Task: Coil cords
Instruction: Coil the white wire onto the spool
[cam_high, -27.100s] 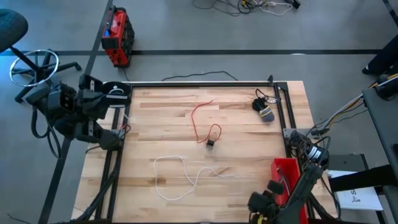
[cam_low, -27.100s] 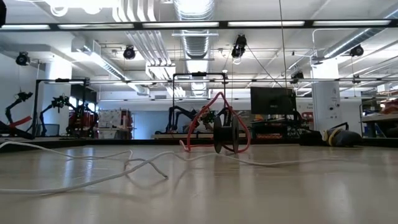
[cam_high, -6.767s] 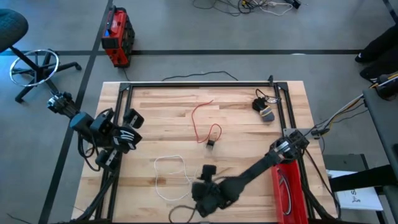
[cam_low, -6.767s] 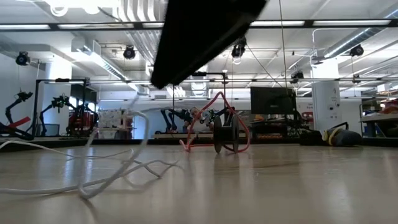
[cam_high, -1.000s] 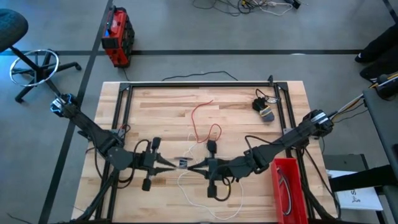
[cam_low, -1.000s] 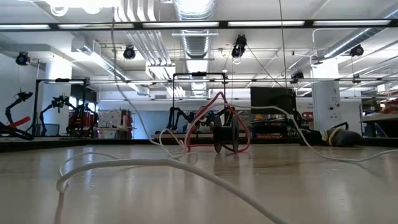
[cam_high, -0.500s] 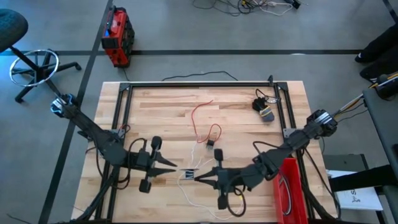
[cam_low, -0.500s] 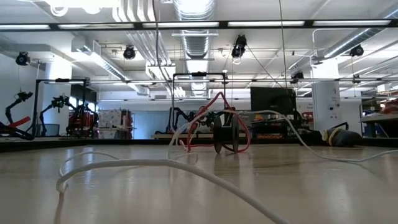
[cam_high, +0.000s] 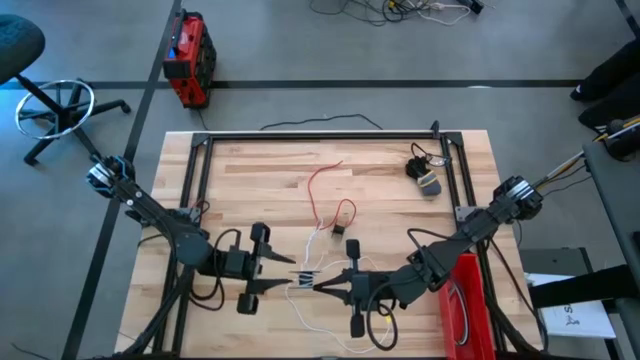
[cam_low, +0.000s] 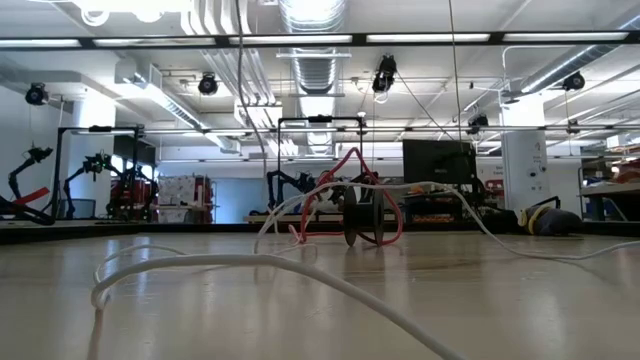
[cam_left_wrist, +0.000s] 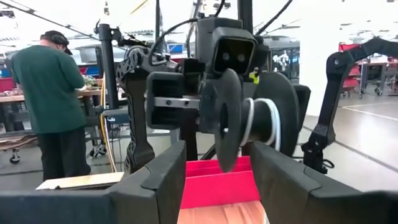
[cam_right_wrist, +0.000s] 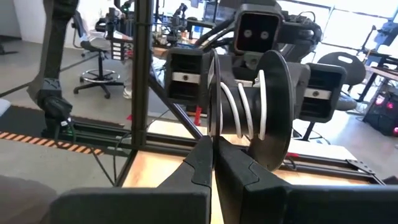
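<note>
Left claw (cam_high: 288, 274) wide, right claw (cam_high: 322, 284) pinched closed, tips facing above near-centre worktop (cam_high: 400, 200); white cord (cam_high: 308, 262) between; red cord (cam_high: 325, 195) beyond.

Wooden table (cam_high: 240, 165) (red cord (cam_high: 322, 192), white cord (cam_high: 318, 322))

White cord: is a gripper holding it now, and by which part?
The white cord is wound in turns between the left gripper, jaws open, and the right gripper, jaws shut. Which part is pinched cannot be told.
</note>
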